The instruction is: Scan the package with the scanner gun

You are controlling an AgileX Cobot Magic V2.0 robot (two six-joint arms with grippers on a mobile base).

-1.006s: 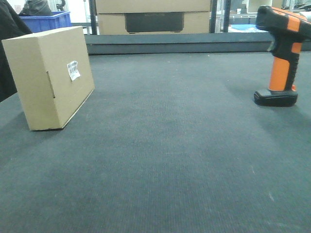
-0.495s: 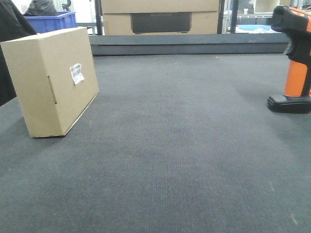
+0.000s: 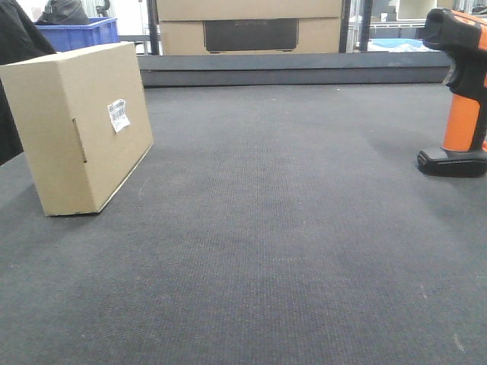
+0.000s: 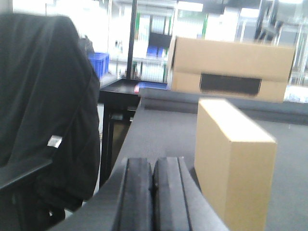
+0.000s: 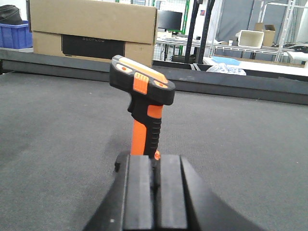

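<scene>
A brown cardboard package [image 3: 80, 125] stands on its long edge at the left of the dark table, with a white barcode label [image 3: 117, 115] on its right face. It also shows in the left wrist view [image 4: 233, 161], just right of my left gripper [image 4: 153, 166], which is shut and empty. An orange and black scanner gun [image 3: 460, 95] stands upright on its base at the far right. In the right wrist view the scanner gun [image 5: 143, 108] stands just beyond my right gripper [image 5: 155, 163], which is shut and empty. Neither gripper shows in the front view.
A large cardboard box [image 3: 249, 26] sits behind the table's raised back edge [image 3: 289, 70]. A blue crate [image 3: 80, 33] is at the back left. A black jacket on a chair [image 4: 45, 115] hangs past the table's left edge. Shelving and tables stand behind.
The front view shifted between one second and half a second ago, so package and scanner sit further right in frame. Since then almost nothing has moved.
</scene>
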